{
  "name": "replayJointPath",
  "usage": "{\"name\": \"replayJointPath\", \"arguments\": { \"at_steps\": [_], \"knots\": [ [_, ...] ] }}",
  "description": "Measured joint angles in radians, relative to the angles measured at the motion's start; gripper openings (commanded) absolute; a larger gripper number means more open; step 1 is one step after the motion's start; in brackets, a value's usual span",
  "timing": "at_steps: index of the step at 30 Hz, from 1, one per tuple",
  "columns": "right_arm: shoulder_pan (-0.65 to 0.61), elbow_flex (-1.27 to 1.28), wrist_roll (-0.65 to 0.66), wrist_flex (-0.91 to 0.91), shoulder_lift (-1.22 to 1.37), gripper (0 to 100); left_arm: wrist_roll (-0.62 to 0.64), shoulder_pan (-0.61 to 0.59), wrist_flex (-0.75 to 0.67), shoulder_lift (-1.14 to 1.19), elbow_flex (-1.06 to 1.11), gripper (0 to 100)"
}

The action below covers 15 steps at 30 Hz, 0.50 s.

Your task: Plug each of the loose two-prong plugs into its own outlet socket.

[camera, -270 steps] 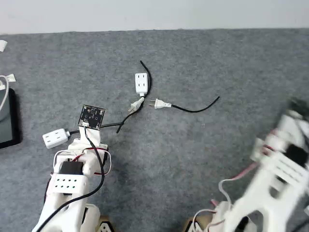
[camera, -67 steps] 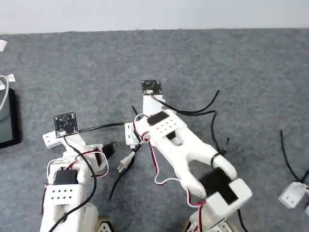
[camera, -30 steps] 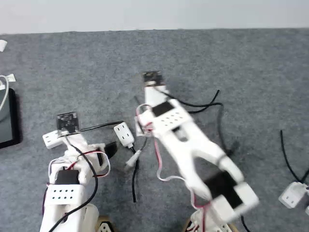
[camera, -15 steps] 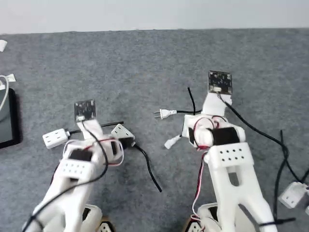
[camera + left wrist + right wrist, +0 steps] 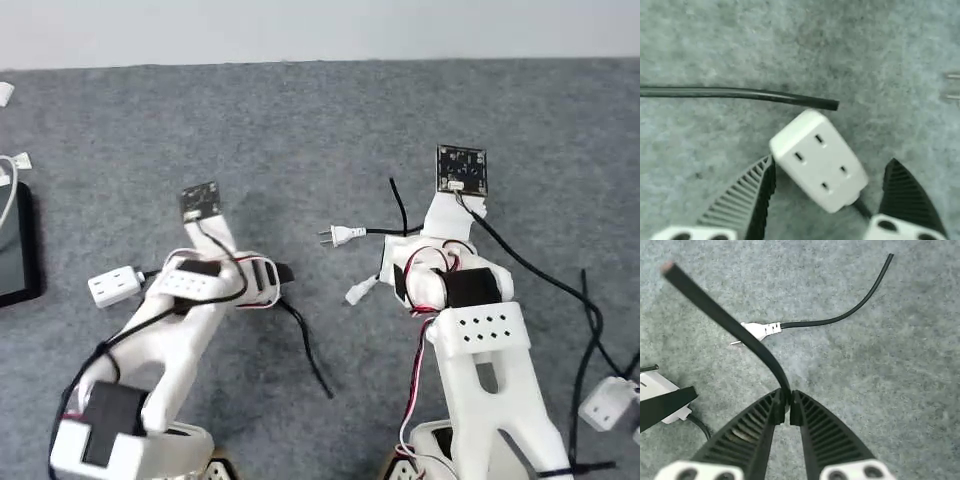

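Black ribbed fingers point(image 5: 757, 195) of the left gripper point(image 5: 830, 167) are standing spread and released, gripping nothing. A white outlet block point(image 5: 817, 160) is lying on the grey carpet point(image 5: 300, 120) between them, turned at an angle across the gap with its socket face pointing up. One finger is sitting right against the block's side, though contact cannot be confirmed; the other is standing a little apart. The block's black cord point(image 5: 308, 355) is trailing off toward the near right. The cut end of a loose cable point(image 5: 740, 93) is lying just beyond the block, apart from it. Two metal prongs point(image 5: 952, 85) are showing well off to the block's right.

The right gripper point(image 5: 788, 400) is clamping a thin black lead point(image 5: 725, 322), jaws closed on it. The lead is rising from the tips to a free cut end in the air. On the carpet just beyond, a white two-prong plug point(image 5: 760, 330) is lying flat, apart from the gripper, prongs pointing left toward the left arm. Its own cable point(image 5: 840, 317) is curving away. It is sitting between the two arms, well apart from the outlet block. A second plug point(image 5: 360, 292) is hanging just left of the right gripper, on the near side.

A second outlet block point(image 5: 113, 285) is resting left of the left arm. A third outlet block point(image 5: 605, 400) is sitting at the near right edge.
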Motion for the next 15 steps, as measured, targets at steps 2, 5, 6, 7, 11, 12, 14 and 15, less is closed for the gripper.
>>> {"name": "replayJointPath", "arguments": {
  "at_steps": [2, 5, 6, 7, 11, 12, 14, 15],
  "knots": [
    [-0.003, 0.0, 0.0, 0.0, 0.0, 0.8, 0.003, 0.015, 0.006, 0.034, -0.034, 23],
    [-0.002, 0.0, 0.0, 0.0, 0.0, 0.8, 0.0, 0.037, 0.006, 0.071, -0.078, 11],
    [-0.002, 0.0, 0.0, 0.0, 0.0, 0.8, -0.008, 0.043, 0.006, 0.081, -0.091, 8],
    [-0.002, 0.0, 0.0, 0.0, 0.0, 0.8, -0.023, 0.049, 0.008, 0.089, -0.103, 5],
    [-0.002, 0.0, 0.015, 0.0, 0.0, 0.9, -0.1, 0.078, 0.008, 0.109, -0.135, 2],
    [-0.002, 0.0, 0.02, 0.0, 0.0, 0.9, -0.109, 0.083, 0.008, 0.11, -0.138, 2],
    [-0.003, 0.0, 0.026, 0.0, 0.0, 0.9, -0.126, 0.092, 0.008, 0.11, -0.14, 2],
    [-0.003, 0.0, 0.028, 0.0, 0.0, 0.9, -0.137, 0.097, 0.008, 0.11, -0.14, 1]
  ]
}}
